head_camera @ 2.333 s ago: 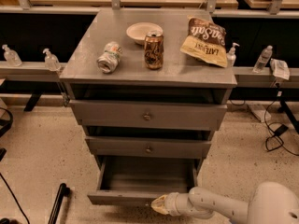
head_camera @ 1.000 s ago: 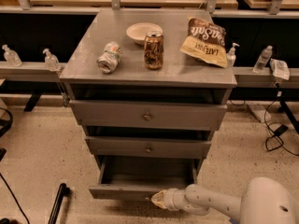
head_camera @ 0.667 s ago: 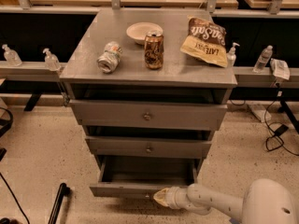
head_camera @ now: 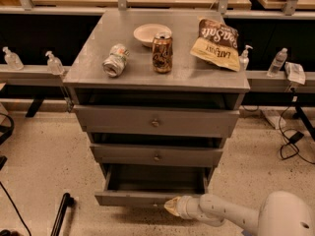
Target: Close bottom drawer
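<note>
On the long grey ledge at the far left stand two small clear pump bottles point(head_camera: 11, 58). In the middle is one grey wooden cabinet point(head_camera: 232, 101) with three drawers. On its flat grey worktop point(head_camera: 192, 75) sit four things: one squashed silver can point(head_camera: 115, 60) lying on its side, one small white bowl point(head_camera: 151, 34), one brown can point(head_camera: 162, 52) standing up just in front of the bowl, and one brown and yellow crisp bag point(head_camera: 219, 44) lying near the right edge. The tall top drawer point(head_camera: 155, 122) and the middle drawer point(head_camera: 156, 156) each have one small round knob. The thin bottom drawer point(head_camera: 128, 198) is at the foot of the cabinet. It sticks out further than the other two, so you can see down into its box. The pale end effector point(head_camera: 172, 206) on the white robot arm point(head_camera: 221, 211) touches the front of the bottom drawer. The end effector is pressed together. To the right stand one more pump bottle point(head_camera: 244, 57) and one clear water bottle point(head_camera: 278, 62), and black cables point(head_camera: 290, 141) lie on the floor.
</note>
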